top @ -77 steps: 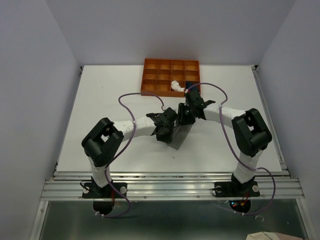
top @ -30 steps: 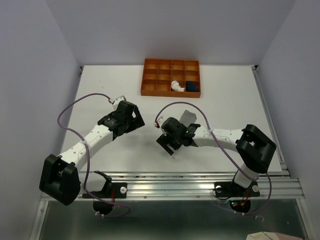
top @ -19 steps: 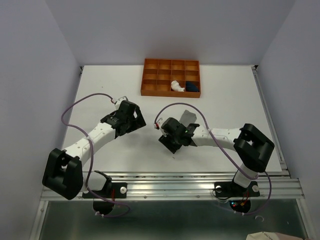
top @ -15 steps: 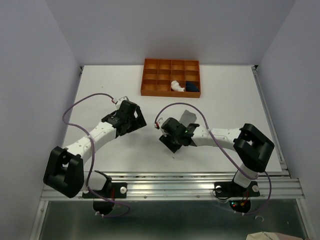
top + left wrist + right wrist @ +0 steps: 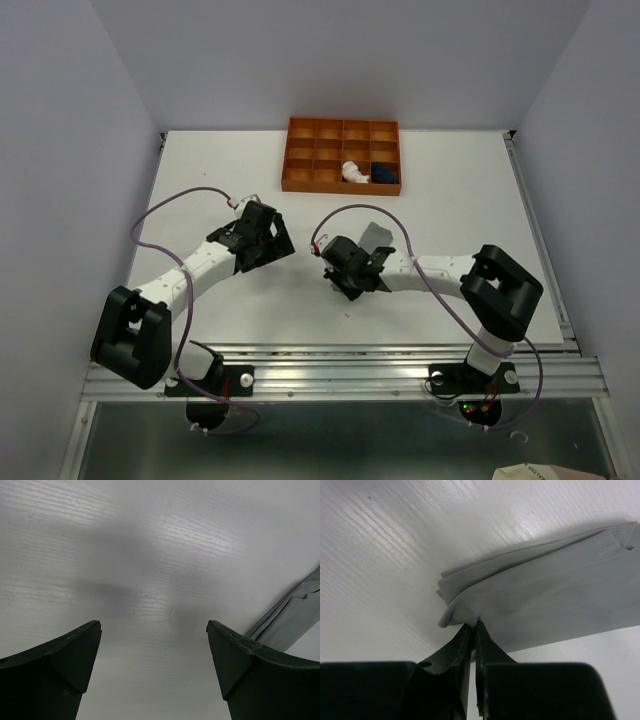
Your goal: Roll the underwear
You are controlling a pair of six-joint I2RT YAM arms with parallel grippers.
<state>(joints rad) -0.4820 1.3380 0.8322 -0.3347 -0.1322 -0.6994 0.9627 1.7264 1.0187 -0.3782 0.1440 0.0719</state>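
Note:
The grey underwear lies folded flat on the white table, seen from above as a grey strip behind the right arm. My right gripper is shut on its near corner, and the cloth edge curls up at the pinch. From above, the right gripper sits at the garment's near end. My left gripper is open over bare table, with a corner of the grey underwear at its right; from above the left gripper is to the left of the garment. A white roll and a navy roll sit in the tray.
An orange compartment tray stands at the back centre of the table. Purple cables loop over both arms. The metal rail runs along the near edge.
The right gripper has shut on the corner of the grey underwear. The left arm has moved left and up, away from the centre, its gripper now fully open.

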